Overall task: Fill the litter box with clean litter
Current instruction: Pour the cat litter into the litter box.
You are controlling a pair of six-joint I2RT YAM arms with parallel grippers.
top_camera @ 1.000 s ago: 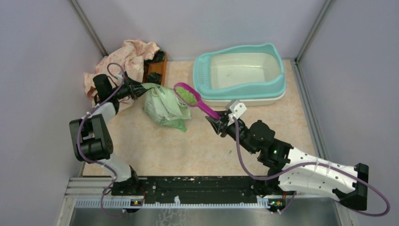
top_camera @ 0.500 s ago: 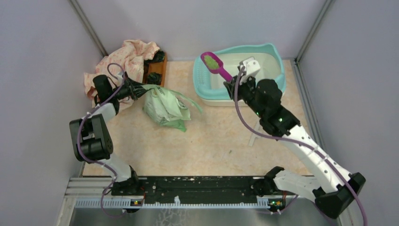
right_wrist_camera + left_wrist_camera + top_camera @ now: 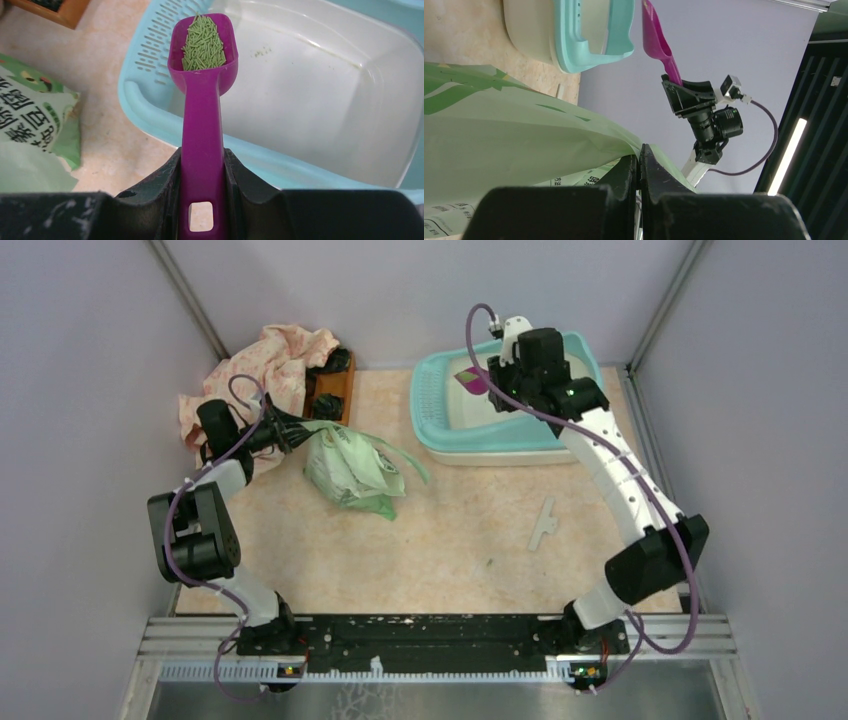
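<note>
Table [image 3: 450, 550]: pale and speckled; a small flat pale piece [image 3: 543, 523] lay on it near the right arm, touching nothing else.
Left gripper [image 3: 640, 155]: jaws were pinched almost together on a fold at the top of the bag [image 3: 350, 468], seen close in the left wrist view.
Bag: pale green with print, it slumped on the table to the left of the litter box [image 3: 500, 445], apart from it.
Right gripper [image 3: 202, 155]: jaws were closed on the handle of the purple scoop [image 3: 202, 100], one finger pressed against each side, with the arm stretched out over the box.
Scoop: it was held about level, bowl pointing away from the gripper, above the perforated ledge [image 3: 155, 45] and the near edge of the basin.
Clean litter [image 3: 203, 45]: green granules were heaped in the scoop's bowl; a few green specks lay on the cream basin floor, which was otherwise bare.
Litter box: it stood at the far right of the table, close to the back wall.
Far left corner: a crumpled pink cloth [image 3: 270, 360] lay beside a brown wooden tray [image 3: 335, 390].
</note>
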